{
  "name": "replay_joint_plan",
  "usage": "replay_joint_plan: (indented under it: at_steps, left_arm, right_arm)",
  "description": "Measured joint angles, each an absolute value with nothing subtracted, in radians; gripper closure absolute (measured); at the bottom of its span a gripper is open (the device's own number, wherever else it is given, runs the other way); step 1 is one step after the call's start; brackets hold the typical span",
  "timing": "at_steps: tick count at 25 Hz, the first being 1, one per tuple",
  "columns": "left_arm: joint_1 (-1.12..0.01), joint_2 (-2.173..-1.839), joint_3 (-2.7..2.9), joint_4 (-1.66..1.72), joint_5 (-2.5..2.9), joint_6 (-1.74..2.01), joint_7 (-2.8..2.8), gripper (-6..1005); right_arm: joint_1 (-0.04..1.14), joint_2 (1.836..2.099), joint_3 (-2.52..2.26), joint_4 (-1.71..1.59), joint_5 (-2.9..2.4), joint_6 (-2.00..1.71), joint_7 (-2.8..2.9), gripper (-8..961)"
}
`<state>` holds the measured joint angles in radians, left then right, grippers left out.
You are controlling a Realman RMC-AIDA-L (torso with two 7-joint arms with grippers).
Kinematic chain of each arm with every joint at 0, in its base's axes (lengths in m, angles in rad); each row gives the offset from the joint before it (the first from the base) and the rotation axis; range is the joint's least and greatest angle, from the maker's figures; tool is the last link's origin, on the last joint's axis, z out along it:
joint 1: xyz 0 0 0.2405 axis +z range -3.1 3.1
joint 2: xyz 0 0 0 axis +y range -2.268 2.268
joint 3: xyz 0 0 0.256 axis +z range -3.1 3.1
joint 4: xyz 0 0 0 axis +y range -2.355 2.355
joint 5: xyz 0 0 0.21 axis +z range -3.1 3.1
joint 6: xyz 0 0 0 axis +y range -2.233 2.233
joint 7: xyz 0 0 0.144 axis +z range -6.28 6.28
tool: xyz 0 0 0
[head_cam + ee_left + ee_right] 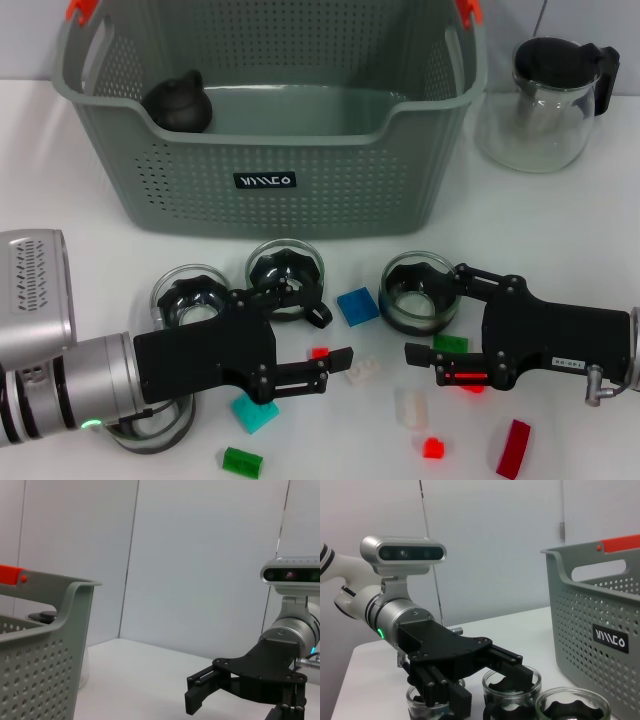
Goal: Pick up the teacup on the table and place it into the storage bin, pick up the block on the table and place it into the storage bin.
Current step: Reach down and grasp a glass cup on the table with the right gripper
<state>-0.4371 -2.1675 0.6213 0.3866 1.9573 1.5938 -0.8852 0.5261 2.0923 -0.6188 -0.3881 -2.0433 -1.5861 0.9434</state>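
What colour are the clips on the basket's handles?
Red-orange clips on the grey-green basket, clearest in the head view.

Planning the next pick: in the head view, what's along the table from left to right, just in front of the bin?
Left tool → blue block → clear cup → right tool. The storage bin sits behind them.

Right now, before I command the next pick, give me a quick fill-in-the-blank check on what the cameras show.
1. The dark round teapot-like object sits inside the grey-green perforated storage bin, in its ____ corner as the robot faces it.
2. The glass pitcher with black lid stands to the bin's ____.
3. The blue square block lies between two glass ____.
4. Both arms' jaws are ____.

Missing words: left; right; teacups; open
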Motion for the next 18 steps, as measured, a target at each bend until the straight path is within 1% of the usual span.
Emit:
replay_joint_plan:
  at_steps: [14,18]
  left_arm:
    - [-0.437,-2.167,0.621,0.387,1.957,1.599,-0.885,179]
    - [-0.437,-2.167,0.621,0.387,1.957,1.601,-0.885,180]
  right_arm:
    - [0.528,2.092,-0.618,-0.39,-2.043,-1.583,0.967,53]
    - [0.534,2.087,-0.62,-0.398,-2.044,-1.584,1.008,57]
